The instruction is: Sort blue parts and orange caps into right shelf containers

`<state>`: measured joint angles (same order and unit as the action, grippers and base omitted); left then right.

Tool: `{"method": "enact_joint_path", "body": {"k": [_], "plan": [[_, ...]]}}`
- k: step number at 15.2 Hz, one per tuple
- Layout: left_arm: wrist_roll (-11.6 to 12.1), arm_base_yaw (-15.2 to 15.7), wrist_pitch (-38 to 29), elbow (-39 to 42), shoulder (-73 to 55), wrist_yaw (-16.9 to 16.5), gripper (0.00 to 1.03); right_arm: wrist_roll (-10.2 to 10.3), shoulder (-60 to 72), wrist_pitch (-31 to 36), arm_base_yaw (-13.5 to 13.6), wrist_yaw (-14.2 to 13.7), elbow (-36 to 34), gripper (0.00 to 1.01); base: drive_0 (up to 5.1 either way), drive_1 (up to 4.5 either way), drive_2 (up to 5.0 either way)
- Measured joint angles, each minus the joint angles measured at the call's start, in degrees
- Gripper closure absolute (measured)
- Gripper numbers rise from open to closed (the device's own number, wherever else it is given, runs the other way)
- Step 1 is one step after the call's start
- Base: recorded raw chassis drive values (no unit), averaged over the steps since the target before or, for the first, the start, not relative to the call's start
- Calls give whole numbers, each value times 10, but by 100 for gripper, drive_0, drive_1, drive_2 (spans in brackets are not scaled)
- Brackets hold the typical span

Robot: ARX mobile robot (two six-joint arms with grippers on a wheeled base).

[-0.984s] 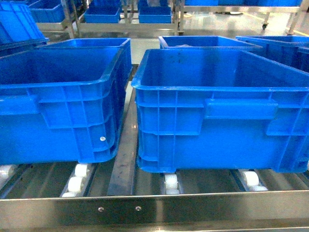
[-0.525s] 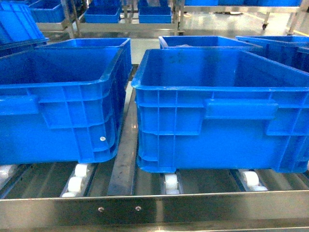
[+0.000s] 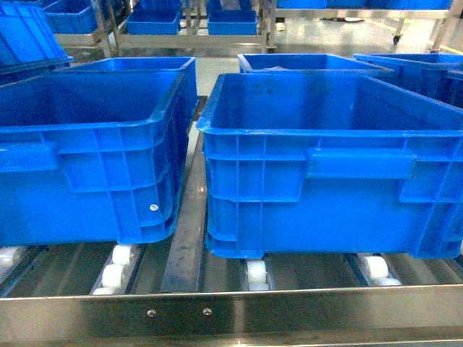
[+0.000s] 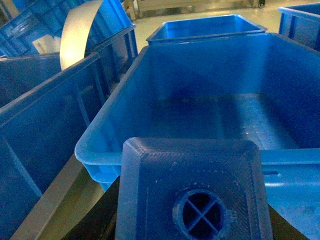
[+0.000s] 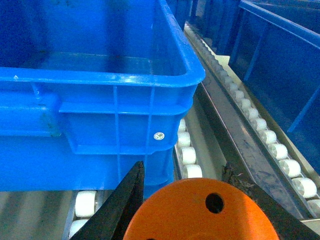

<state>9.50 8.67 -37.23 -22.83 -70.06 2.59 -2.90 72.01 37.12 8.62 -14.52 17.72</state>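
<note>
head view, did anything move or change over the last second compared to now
Nothing visibly changed. The two front blue crates, left and right, sit in the same spots on the roller shelf, and neither hand enters the head view in any of its frames.

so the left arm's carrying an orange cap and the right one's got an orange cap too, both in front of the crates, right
Not quite. The left wrist view shows a blue part, not an orange cap, in front of a crate. The right wrist view does show an orange cap between the fingers, before a crate.
</note>
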Motion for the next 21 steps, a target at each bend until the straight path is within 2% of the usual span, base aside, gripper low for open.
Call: {"method": "enact_joint_path", "body": {"k": [4,5,6,8,9,10,13,14,16,17,19,21], "plan": [[0,0,0,0,0,0,59,-1,0,6,0,-3,0,60,0,0,0],[0,0,0,0,0,0,59,-2,-2,28,8,-28,-2,60,0,0,0],[0,0,0,0,0,0,59,-2,-23,1,18,-37,4,60,0,0,0],[0,0,0,0,0,0,59,-2,-59,-35,35,-37,24,60,0,0,0],[0,0,0,0,0,0,59,-1,-73,-33,42,-36,46,60,0,0,0],[0,0,0,0,0,0,59,-1,-66,-7,45,-32,79,60,0,0,0],[0,0,0,0,0,0,59,1,75,86,24,9,190,60,0,0,0],[0,0,0,0,0,0,59,7,145,78,14,21,248,59,0,0,0],[0,0,0,0,0,0,59,30,253,37,7,47,334,36,0,0,0],[0,0,0,0,0,0,59,33,259,37,8,50,323,23,0,0,0],[0,0,0,0,0,0,59,31,169,49,17,35,253,1,0,0,0],[0,0,6,0,0,1,59,30,52,19,35,23,168,3,0,0,0]]}}
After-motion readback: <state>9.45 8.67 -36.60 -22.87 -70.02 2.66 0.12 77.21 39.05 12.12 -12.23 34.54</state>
